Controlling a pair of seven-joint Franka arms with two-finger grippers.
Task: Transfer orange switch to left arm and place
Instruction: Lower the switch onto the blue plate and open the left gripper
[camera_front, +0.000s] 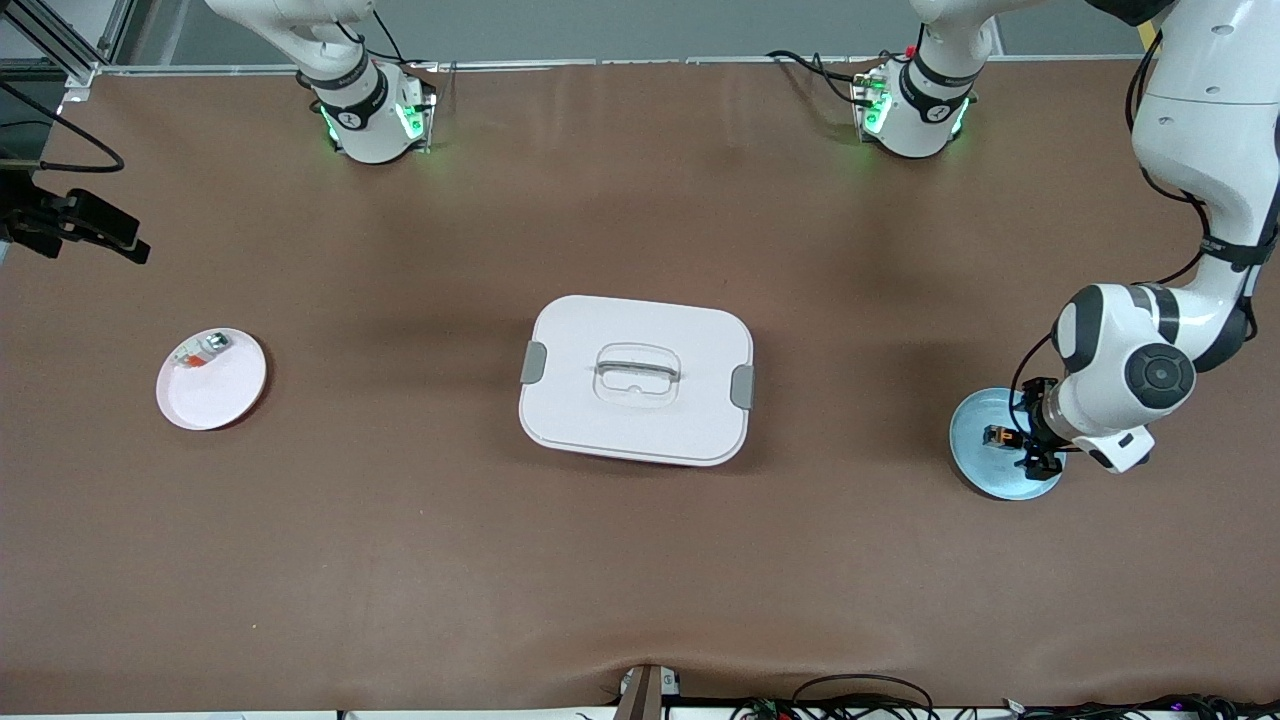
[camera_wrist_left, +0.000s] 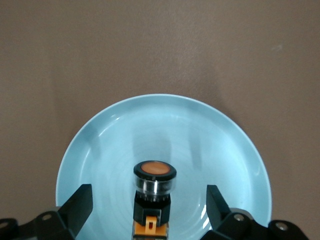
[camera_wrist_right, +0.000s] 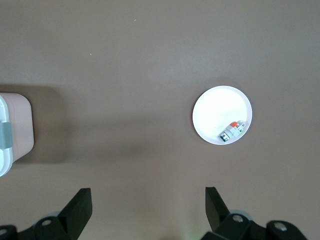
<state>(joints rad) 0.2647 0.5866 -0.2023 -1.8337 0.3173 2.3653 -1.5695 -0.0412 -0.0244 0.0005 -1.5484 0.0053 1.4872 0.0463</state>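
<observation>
The orange switch (camera_front: 997, 436) (camera_wrist_left: 154, 185) lies on a pale blue plate (camera_front: 985, 470) (camera_wrist_left: 125, 130) at the left arm's end of the table, its round orange cap pointing away from the wrist. My left gripper (camera_front: 1032, 432) (camera_wrist_left: 150, 200) is low over that plate and open, one finger (camera_wrist_left: 80, 202) on each side of the switch with a clear gap. The white box (camera_front: 635, 380) (camera_wrist_right: 10, 130) sits mid-table, lid on. My right gripper (camera_wrist_right: 148, 200) is open and empty, high over bare table between the box and a pink plate; it shows in the front view.
A pink plate (camera_front: 225, 395) (camera_wrist_right: 215, 110) at the right arm's end of the table holds a small silver-and-clear piece with a red bit (camera_front: 203, 352) (camera_wrist_right: 232, 131). My right gripper (camera_front: 85, 225) juts in at that end's edge. Cables run along the table's near edge.
</observation>
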